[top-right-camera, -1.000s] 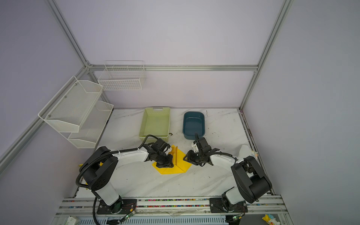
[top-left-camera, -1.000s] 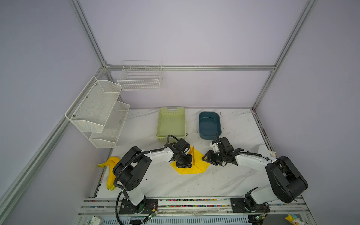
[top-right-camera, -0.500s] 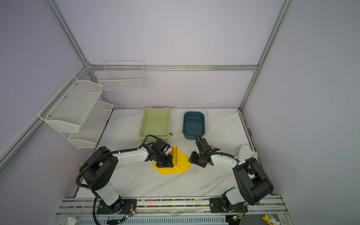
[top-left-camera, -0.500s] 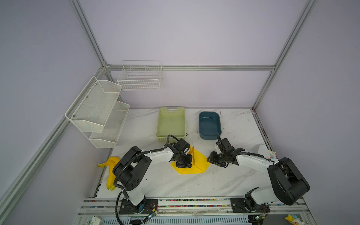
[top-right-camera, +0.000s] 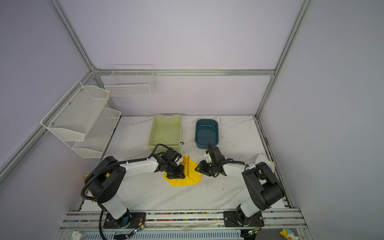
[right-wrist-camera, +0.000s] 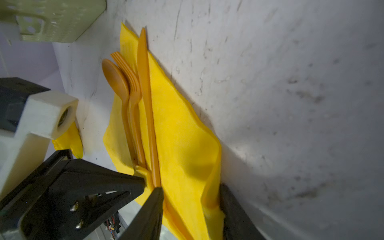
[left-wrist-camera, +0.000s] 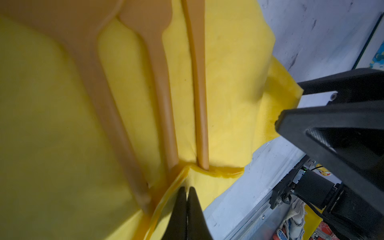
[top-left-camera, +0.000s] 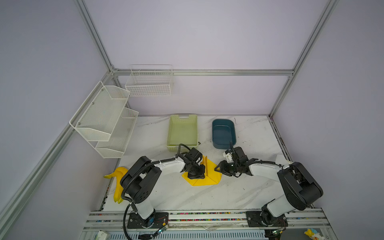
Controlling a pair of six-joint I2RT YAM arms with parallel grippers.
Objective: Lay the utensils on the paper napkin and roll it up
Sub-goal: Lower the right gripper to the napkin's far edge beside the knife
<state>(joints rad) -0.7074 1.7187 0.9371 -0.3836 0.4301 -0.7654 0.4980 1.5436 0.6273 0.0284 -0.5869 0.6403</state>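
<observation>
In both top views the paper napkin (top-left-camera: 211,178) lies mid-worktop (top-left-camera: 187,199) between my arms, with the utensils (top-right-camera: 187,164) on it. Left wrist: my left claw (left-wrist-camera: 187,197) is pinched on the folded edge. Right wrist: my right claw (right-wrist-camera: 189,193) gapes astride the other edge. I'd close there, then roll slowly and evenly.
</observation>
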